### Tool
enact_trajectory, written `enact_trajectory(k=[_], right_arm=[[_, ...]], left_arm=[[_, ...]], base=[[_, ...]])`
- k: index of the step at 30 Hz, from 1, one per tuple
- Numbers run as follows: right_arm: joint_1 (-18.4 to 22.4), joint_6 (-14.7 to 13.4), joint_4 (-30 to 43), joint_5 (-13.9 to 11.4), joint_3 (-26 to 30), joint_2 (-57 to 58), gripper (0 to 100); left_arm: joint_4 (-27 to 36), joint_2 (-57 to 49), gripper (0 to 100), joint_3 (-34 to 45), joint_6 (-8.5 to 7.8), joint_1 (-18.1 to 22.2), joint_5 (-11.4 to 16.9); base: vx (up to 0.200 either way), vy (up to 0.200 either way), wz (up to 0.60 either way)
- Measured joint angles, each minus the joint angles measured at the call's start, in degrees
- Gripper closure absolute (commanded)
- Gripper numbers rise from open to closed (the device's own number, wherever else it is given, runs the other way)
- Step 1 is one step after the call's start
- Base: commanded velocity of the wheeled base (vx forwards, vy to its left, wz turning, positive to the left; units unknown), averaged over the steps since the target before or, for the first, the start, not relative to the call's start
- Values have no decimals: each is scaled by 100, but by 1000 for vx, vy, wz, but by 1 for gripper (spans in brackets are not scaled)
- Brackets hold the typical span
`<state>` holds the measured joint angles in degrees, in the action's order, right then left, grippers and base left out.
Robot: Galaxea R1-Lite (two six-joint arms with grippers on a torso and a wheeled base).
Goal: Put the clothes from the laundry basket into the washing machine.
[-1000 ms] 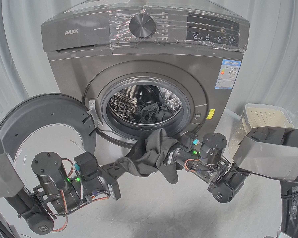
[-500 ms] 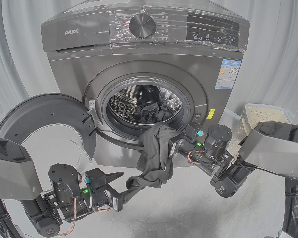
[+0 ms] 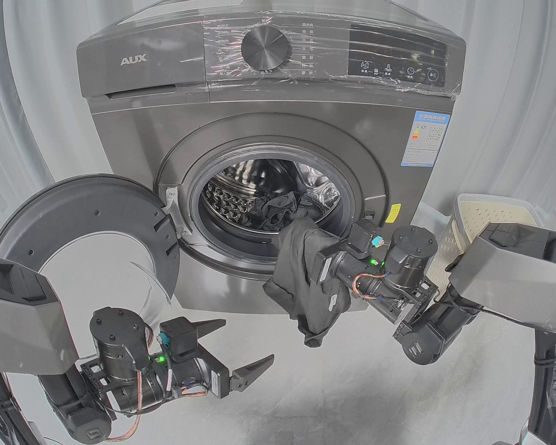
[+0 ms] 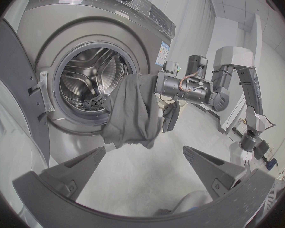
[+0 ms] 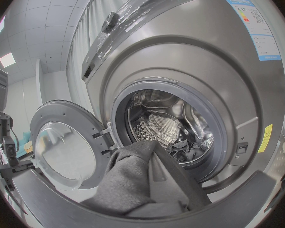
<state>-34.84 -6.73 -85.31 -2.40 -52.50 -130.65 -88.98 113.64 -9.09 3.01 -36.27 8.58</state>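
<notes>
Right gripper (image 3: 320, 262): clamped on a dark grey cloth garment (image 3: 303, 282), at the mouth of the steel drum (image 3: 228, 198).
Garment: hangs down the front of the grey front-loading washing machine (image 3: 167, 125).
Left gripper (image 3: 246, 343): jaws wide apart, empty, low beneath the open round door (image 3: 80, 217).
Drum: black clothes (image 3: 284, 208) inside.
Basket: white perforated laundry basket (image 3: 497, 214), right of the machine.

Right end effector (image 3: 318, 261) holds dark garment (image 3: 303, 282) before the open washing machine (image 3: 167, 137).

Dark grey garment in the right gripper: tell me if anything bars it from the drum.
Nothing visible does. The dark grey garment hangs at the round opening of the grey washing machine, whose door is swung wide open. The dark clothes in the drum lie low, leaving room.
</notes>
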Motion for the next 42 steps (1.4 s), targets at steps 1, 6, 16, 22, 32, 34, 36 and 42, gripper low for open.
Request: enact_trajectory(k=[1,6,16,22,32,34,36,42], right_arm=[[-40,-7,0,-2,17,18,100],[-308,-20,-28,-5,121,102,100],[-694,-29,-46,-5,278,256,100],[-844,-62,-55,-6,372,330,100],[-1023,-73,-63,-38,472,372,100],[-1044,-74,-63,-44,477,374,100],[-1044,-74,-72,-49,485,377,100],[-1041,-73,-72,-57,521,377,100]], left_arm=[[0,15,0,-79,5,11,-2],[0,160,0,-516,32,74,-24],[2,678,0,-1318,-1,367,-40],[0,913,0,-1648,5,521,-7],[2,1219,0,-2119,21,521,190],[5,1263,0,-2205,22,516,236],[0,1304,100,-2276,22,510,269],[2,1395,100,-2383,27,499,414]], base=[[0,0,0],[0,0,0],[0,0,0],[0,0,0],[0,0,0],[0,0,0],[0,0,0],[0,0,0]])
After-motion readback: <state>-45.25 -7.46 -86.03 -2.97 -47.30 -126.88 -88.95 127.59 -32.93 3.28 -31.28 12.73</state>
